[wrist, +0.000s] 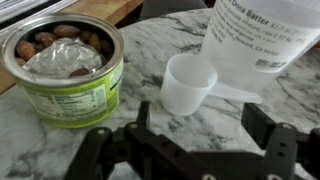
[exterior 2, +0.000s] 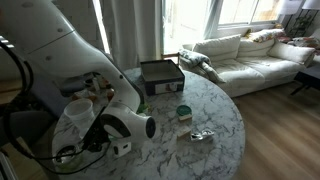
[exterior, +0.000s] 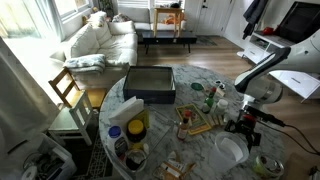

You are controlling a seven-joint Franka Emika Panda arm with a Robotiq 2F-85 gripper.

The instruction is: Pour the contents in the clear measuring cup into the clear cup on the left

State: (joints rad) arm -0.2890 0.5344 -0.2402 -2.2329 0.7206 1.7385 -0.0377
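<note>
Item: 1 small translucent cup [wrist: 188, 82], judged to be the task's measuring cup, standing upright on the marble surface [wrist: 40, 140].
Position: just ahead of the jaws, roughly in line with the gap between them, and touching neither.
Contents: the inside looks pale, and whether anything is in it cannot be told.
Jaws: spread wide in the wrist view, with nothing between them and nothing held.
Neighbour 1: green tin [wrist: 70, 65] with brown nuts under a plastic film, ahead of the jaws to one side, near the cup but apart from it.
Neighbour 2: large white tub [wrist: 265, 40] with a printed label, ahead of the jaws to the other side, close behind the cup; contact cannot be told.
Receiving cup: 1 clear cup is named by the task, but none can be picked out with confidence in any view.
Arm: white arm [exterior: 262, 75] bent down over the crowded round surface in an exterior view.
Done: 0 steps evident; no grasp, no lift, no pour.
Left: close on the cup, lift it, carry it to the receiving cup, tip it out.
Stage: judged early, at the approach before the grasp.
</note>
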